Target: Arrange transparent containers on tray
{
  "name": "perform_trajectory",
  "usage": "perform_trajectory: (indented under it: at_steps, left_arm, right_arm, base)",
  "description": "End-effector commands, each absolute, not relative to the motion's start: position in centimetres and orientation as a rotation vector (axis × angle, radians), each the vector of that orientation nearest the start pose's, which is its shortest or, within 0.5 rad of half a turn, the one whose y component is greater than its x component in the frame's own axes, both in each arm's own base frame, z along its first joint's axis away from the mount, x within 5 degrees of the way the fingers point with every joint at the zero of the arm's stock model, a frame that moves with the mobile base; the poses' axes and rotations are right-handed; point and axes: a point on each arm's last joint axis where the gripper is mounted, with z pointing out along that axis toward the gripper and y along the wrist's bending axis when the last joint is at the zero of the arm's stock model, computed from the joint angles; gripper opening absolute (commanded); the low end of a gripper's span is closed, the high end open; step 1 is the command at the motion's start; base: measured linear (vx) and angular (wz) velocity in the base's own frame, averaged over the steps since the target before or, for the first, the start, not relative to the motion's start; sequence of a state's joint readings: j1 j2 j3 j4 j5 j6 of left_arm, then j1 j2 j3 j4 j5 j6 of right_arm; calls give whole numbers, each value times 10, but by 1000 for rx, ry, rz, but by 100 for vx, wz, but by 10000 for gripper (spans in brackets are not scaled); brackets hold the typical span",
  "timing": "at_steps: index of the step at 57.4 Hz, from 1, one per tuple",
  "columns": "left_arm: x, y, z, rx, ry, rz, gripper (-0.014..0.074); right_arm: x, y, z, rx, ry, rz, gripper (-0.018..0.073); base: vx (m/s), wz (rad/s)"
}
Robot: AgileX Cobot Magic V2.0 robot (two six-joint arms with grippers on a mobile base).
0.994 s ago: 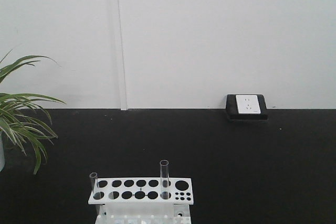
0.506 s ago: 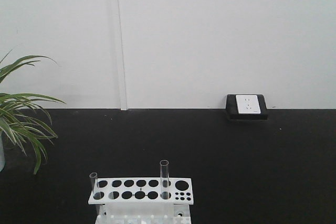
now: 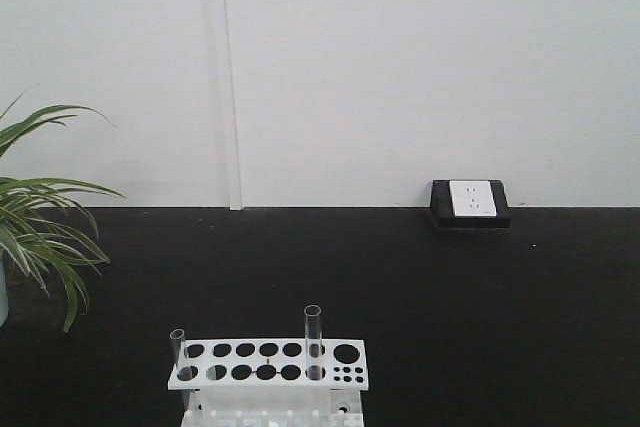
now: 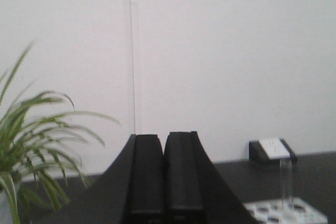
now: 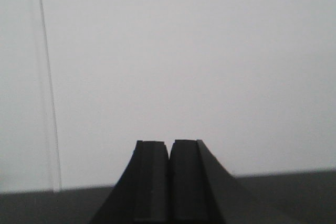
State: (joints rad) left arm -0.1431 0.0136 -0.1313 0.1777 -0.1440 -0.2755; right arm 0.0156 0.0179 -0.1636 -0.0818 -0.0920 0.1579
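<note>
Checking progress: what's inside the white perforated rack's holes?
Two upright clear glass test tubes: a left-end tube, a right-of-centre tube. Other holes look empty; the rack is cropped below.

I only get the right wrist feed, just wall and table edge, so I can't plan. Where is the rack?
Observer: The white rack sits at the near edge of the black table in the front view.
Operator: Any tubes in it?
Observer: Two stand upright: the left tube at its left end, the taller tube right of centre.
Operator: And the other arm?
Observer: The left end effector is shut, holding nothing.
</note>
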Motion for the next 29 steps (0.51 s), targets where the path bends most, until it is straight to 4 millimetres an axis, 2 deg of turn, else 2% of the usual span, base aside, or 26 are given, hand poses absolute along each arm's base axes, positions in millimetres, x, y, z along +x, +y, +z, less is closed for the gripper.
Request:
perform_trajectory:
  at_steps: [1,3,6,12,15,20,29]
  left_arm:
    - [36,-8,340,73,1084,-210,-7]
    - [38,-8,359,89,1089,-174,-7]
    - [52,-10,381,119,1130,-119,-7]
    - [90,-15,403,128,1229,-108,-7]
    - [111,-18,407,133,1273,-108,-7]
    - [141,-23,406,143,1332,-111,-7]
    - [182,-31,390,158,1409,-123,-6]
  right_arm:
    - [36,2,344,-10,1061,39,-11]
    - [38,2,362,-23,1047,19,-11]
    - [55,2,381,-28,1080,12,-11]
    - [84,3,404,-27,1121,19,-11]
    - [105,3,409,-27,1156,22,-11]
    - [128,4,411,-26,1189,29,-11]
    - [166,4,392,-9,1317,45,-10]
  base:
    - [0,0]
    - [0,0]
    - [0,0]
    - [0,0]
    - [0,0]
    - [0,0]
    - [0,0]
